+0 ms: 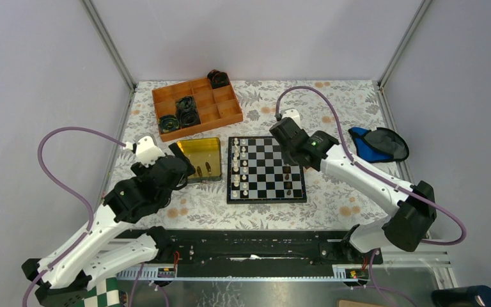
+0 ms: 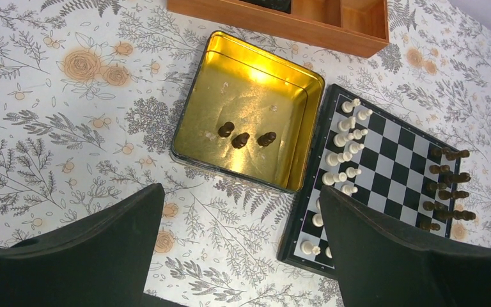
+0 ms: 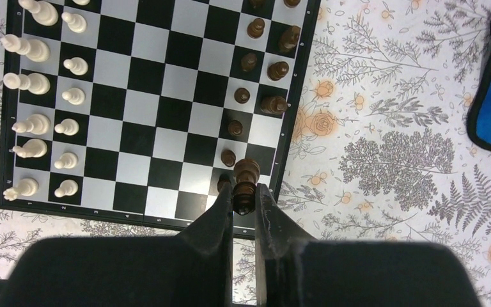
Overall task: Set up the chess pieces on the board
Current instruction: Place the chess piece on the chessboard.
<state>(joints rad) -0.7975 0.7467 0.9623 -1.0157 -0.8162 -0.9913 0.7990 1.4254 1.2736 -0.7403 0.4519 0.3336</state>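
— Pinched between the black fingers of our right gripper (image 3: 244,198): one dark brown piece (image 3: 247,171), long axis along the fingers, base pointing away, above the right edge of the board (image 3: 166,115).
— And our left gripper (image 2: 241,192)?
— Fingers spread wide, holding nothing, near the shiny square gold tin (image 2: 256,83); three dark pieces (image 2: 240,140) sit inside.

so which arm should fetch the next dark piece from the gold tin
Left. The left gripper is open close to the gold tin holding three dark pieces, while the right gripper is shut on a dark piece at the board edge.
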